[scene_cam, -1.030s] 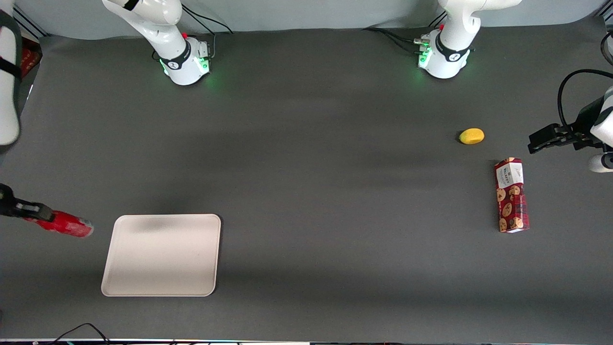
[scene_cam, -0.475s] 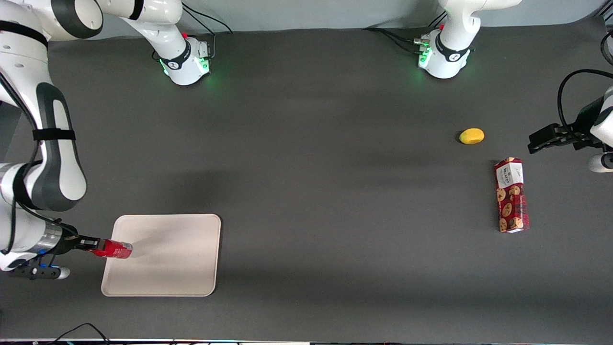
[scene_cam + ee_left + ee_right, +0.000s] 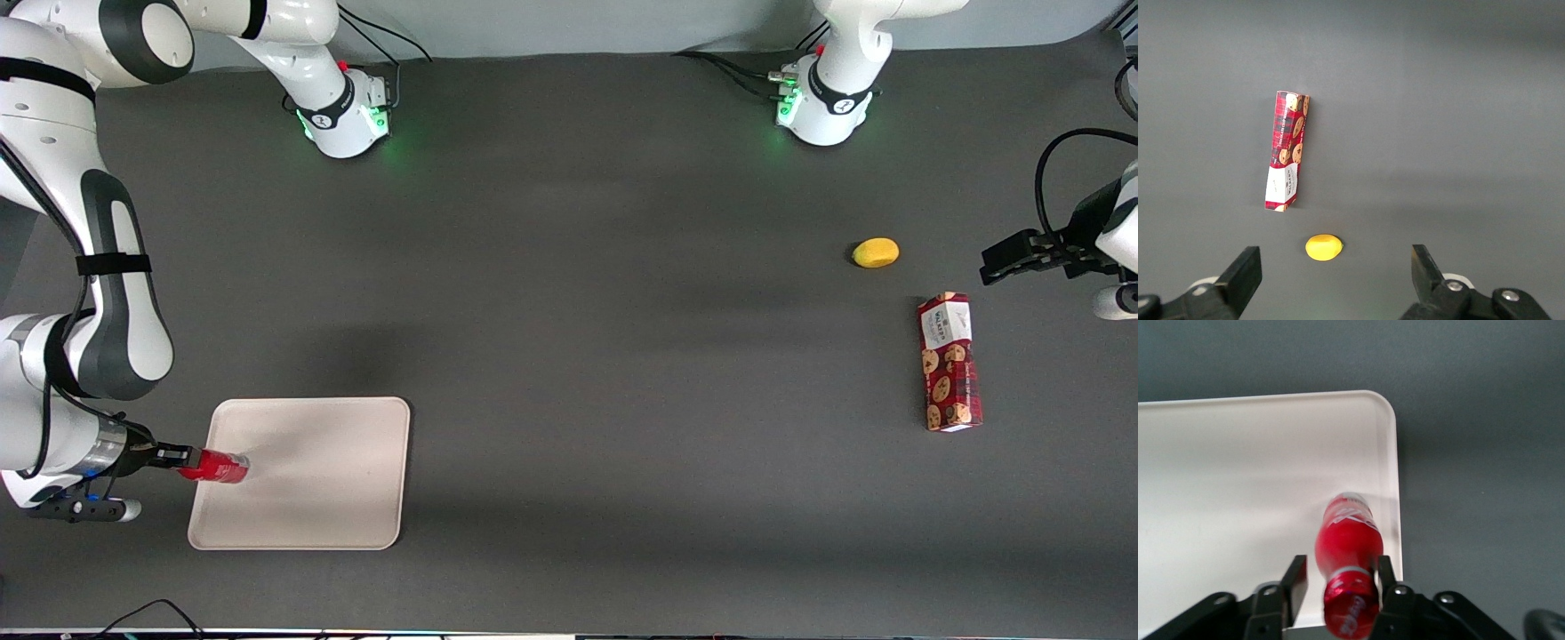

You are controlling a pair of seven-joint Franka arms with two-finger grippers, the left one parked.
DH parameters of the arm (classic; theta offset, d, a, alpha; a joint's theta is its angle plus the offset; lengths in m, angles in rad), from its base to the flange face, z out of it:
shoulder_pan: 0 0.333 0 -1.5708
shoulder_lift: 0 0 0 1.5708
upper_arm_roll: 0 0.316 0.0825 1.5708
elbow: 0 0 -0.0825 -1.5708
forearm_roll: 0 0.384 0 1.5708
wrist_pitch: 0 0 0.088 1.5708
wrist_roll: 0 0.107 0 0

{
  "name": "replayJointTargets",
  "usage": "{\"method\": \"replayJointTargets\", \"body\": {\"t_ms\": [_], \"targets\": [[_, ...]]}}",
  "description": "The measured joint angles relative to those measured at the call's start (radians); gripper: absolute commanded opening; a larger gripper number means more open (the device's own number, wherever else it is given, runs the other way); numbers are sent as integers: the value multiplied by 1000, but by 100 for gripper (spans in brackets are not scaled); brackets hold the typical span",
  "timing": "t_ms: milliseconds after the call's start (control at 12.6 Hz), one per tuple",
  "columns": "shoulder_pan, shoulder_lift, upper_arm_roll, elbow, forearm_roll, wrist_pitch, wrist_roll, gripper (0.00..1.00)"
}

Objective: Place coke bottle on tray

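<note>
The coke bottle, small and red with white lettering, stands on the cream-white tray, close to the tray edge at the working arm's end of the table. My right gripper is around its neck. In the right wrist view the bottle sits between the fingers of the gripper. One finger stands off from the bottle with a visible gap, and the other rests against it. The bottle's base is on the tray just inside the rim.
A long red cookie box and a small yellow fruit lie toward the parked arm's end of the table. The dark grey mat covers the table between them and the tray.
The gripper carried the bottle from off the tray over its edge, then lowered it toward the tray. The bottle now rests on the tray.
</note>
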Motion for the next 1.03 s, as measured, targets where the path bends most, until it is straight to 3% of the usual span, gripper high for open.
{"method": "replayJointTargets", "body": {"t_ms": [475, 871, 1030], "targets": [[3, -41, 1, 34, -1, 3, 0, 100], [11, -285, 11, -70, 9, -154, 0, 100], [13, -392, 13, -119, 75, -238, 0, 100]]}}
